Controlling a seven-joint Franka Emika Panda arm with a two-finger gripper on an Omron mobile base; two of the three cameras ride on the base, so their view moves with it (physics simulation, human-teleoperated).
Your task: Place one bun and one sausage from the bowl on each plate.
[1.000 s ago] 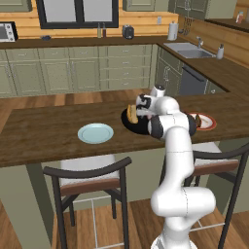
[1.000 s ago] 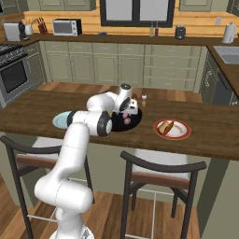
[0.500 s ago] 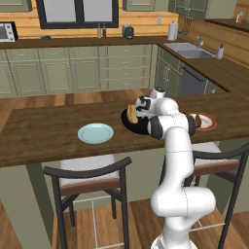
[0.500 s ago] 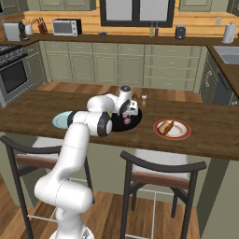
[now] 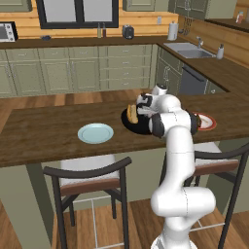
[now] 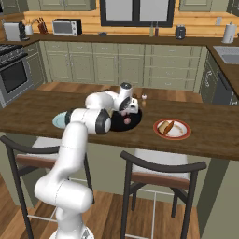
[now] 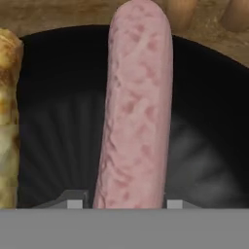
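The black bowl (image 5: pixel 137 128) (image 6: pixel 116 126) (image 7: pixel 209 121) sits mid-counter. My gripper (image 7: pixel 125 203) (image 5: pixel 142 111) (image 6: pixel 126 112) is low over it, jaws narrowed on a pink sausage (image 7: pixel 136 112) that is held just off the bowl. The fingertips (image 7: pixel 74 203) grip its sides. A browned bun (image 7: pixel 9 121) (image 5: pixel 131 113) lies in the bowl. The pale blue plate (image 5: pixel 96 133) (image 6: pixel 58 120) is bare. The red-rimmed white plate (image 6: pixel 186 131) (image 5: pixel 213 122) carries a bun with a sausage (image 6: pixel 165 126).
A small shaker (image 6: pixel 144 99) stands just behind the bowl. Two bar chairs (image 5: pixel 90 175) (image 6: pixel 161 170) are tucked under the counter's near edge. The sink counter (image 5: pixel 194 51) runs along the far right.
The jaws have drawn in from wide open to close around the sausage. The arm has risen a little and the bowl has stayed where it was.
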